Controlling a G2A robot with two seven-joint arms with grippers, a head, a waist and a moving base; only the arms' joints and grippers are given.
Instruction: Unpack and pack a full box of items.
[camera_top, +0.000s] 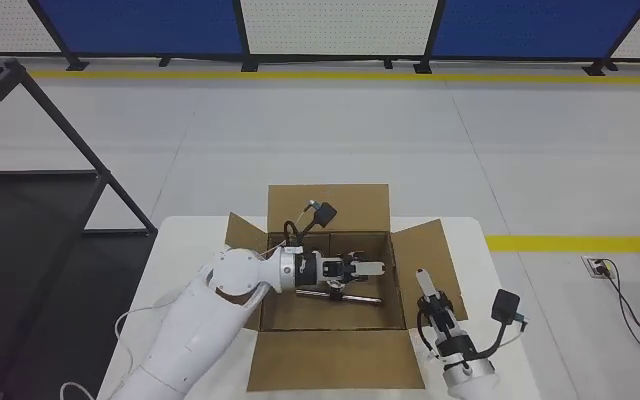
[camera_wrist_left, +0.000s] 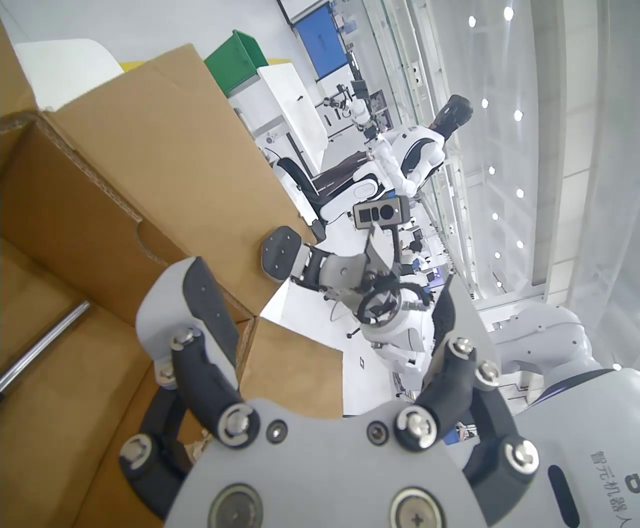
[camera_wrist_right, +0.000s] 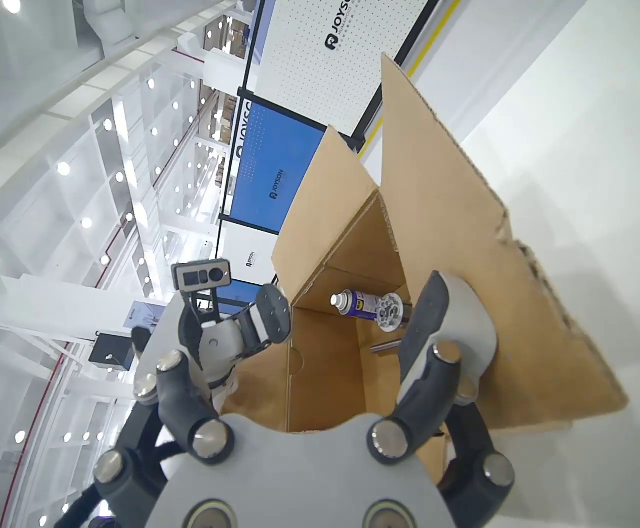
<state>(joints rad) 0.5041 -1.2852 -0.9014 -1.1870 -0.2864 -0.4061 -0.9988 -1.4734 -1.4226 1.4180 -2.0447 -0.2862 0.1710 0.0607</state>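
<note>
Unpacking seems under way: a metal rod and a spray can lie on the floor of the cardboard box. The left gripper hangs above the box over the rod, fingers spread and empty; the right gripper, likewise released, sits just outside the box. The next move probably calls for lowering the left gripper and clamping the rod.

Robotics lab inside large industrial hall. Blue and white perforated partition panels standing along far side; yellow tape line running across pale grey floor. Second white humanoid robot standing at station behind. Round ceiling lights shining in rows high overhead. Green plastic bin sitting nearby.
</note>
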